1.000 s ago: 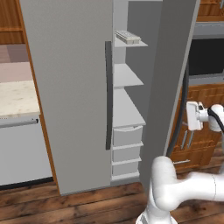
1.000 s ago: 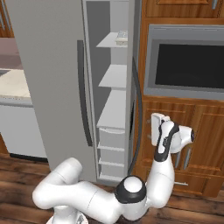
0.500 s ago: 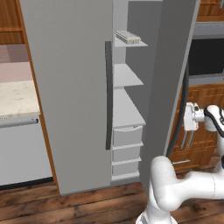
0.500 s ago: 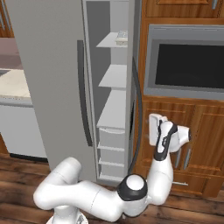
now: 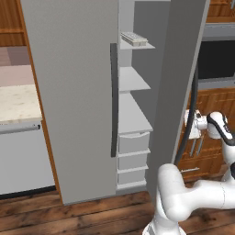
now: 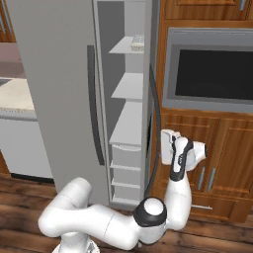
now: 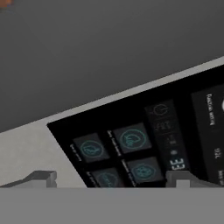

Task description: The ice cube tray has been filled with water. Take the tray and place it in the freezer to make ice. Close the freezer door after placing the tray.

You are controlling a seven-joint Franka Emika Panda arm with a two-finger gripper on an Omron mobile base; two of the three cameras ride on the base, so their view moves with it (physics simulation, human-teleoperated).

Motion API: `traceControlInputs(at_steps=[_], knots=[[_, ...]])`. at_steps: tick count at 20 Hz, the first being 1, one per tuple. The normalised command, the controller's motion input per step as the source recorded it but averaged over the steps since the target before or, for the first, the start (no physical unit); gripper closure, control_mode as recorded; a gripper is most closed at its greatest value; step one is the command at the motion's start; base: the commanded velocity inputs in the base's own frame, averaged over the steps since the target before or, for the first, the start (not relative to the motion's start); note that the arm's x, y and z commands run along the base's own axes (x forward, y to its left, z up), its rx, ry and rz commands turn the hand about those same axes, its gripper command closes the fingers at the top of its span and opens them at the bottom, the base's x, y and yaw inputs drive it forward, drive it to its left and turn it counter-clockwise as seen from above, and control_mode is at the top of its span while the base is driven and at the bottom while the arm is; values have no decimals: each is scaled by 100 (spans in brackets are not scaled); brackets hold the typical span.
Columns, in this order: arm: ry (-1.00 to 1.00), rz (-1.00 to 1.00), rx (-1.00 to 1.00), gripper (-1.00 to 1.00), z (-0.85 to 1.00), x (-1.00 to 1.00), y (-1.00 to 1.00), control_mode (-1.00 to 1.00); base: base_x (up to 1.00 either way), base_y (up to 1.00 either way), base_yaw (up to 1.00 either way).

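**Tray on the top shelf, gripper at the outside of the open door**

The ice cube tray (image 5: 134,38) lies on the top white shelf of the freezer (image 5: 133,114), near the front edge. The freezer door (image 5: 176,78) stands open, seen almost edge-on, with its long dark handle (image 5: 189,114) on the outer side. The gripper (image 6: 165,147) is just beside this outer face, low near the handle, with its jaws spread wide and nothing between them. In the hand view the black dispenser panel (image 7: 144,144) is very close in front of the fingertips (image 7: 41,177).
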Motion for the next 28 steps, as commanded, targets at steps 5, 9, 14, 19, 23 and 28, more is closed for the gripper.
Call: traceControlInputs(at_steps=[5,9,14,19,23,28], knots=[[0,6,0,-100,-8,2,38,-100,0,0,0],[0,6,0,-100,-4,0,41,-100,0,0,0],[-1,6,0,-100,-4,0,50,-100,0,0,0],[-1,5,0,-100,-5,0,58,-100,0,0,0],[-4,1,0,-100,-8,2,64,-100,0,0,0],[-11,-1,0,-100,-1,19,56,-100,0,0,0]])
